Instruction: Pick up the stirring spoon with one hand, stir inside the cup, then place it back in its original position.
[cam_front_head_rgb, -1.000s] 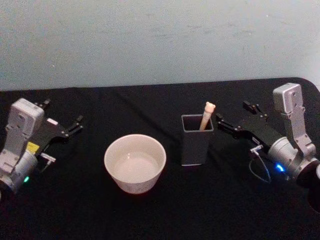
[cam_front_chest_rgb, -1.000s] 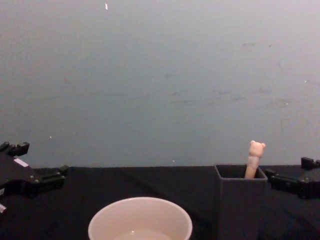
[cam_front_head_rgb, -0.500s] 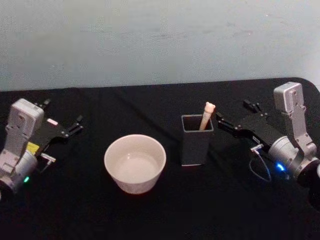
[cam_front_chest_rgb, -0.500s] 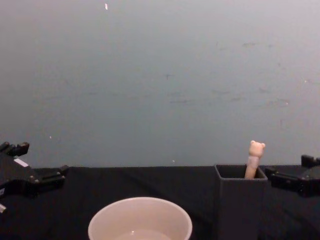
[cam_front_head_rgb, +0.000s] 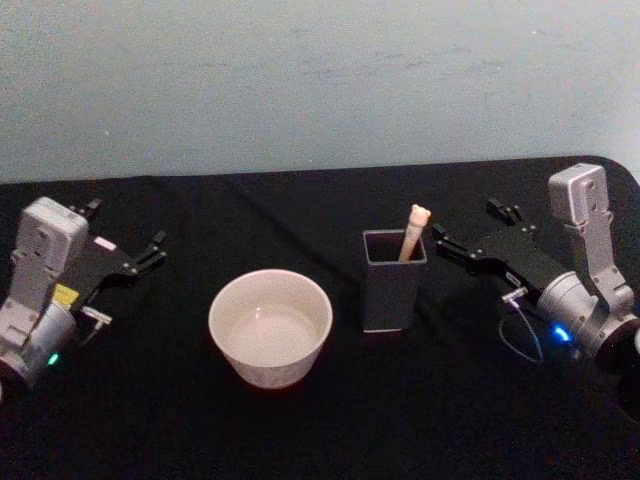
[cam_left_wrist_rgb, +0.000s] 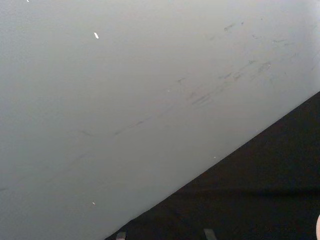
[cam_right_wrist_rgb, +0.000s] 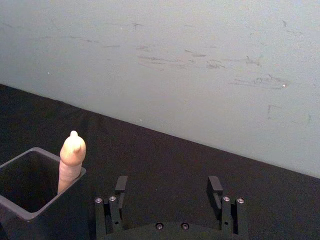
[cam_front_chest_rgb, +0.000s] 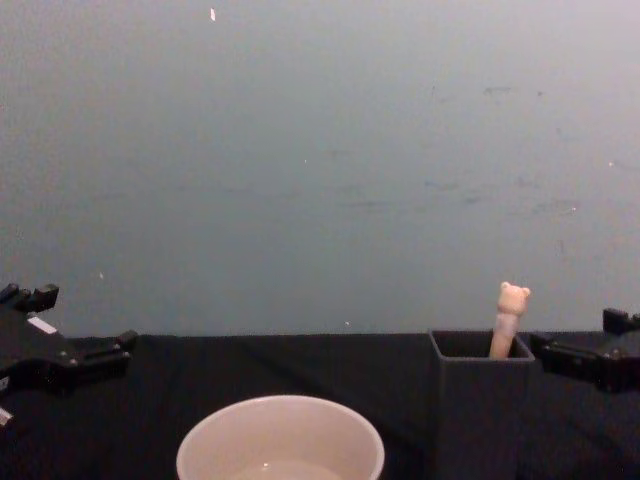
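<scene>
The stirring spoon (cam_front_head_rgb: 411, 236) stands in a dark grey square holder (cam_front_head_rgb: 392, 290), its beige bear head well above the rim; its lower end is hidden inside. The cream-white cup (cam_front_head_rgb: 270, 325) sits left of the holder. My right gripper (cam_front_head_rgb: 466, 221) hovers just right of the holder, open, with nothing between its fingers. In the right wrist view the spoon (cam_right_wrist_rgb: 71, 159) rises from the holder (cam_right_wrist_rgb: 27, 212) off to the side of the spread right gripper (cam_right_wrist_rgb: 168, 185). My left gripper (cam_front_head_rgb: 128, 223) rests at the far left, open. The chest view shows the spoon (cam_front_chest_rgb: 508, 318) and cup (cam_front_chest_rgb: 280, 438).
A black cloth (cam_front_head_rgb: 320, 420) covers the table, and a pale blue-grey wall (cam_front_head_rgb: 320, 80) stands right behind it. The table's right corner (cam_front_head_rgb: 618, 165) lies close behind my right arm. A thin cable loop (cam_front_head_rgb: 520, 340) hangs under the right wrist.
</scene>
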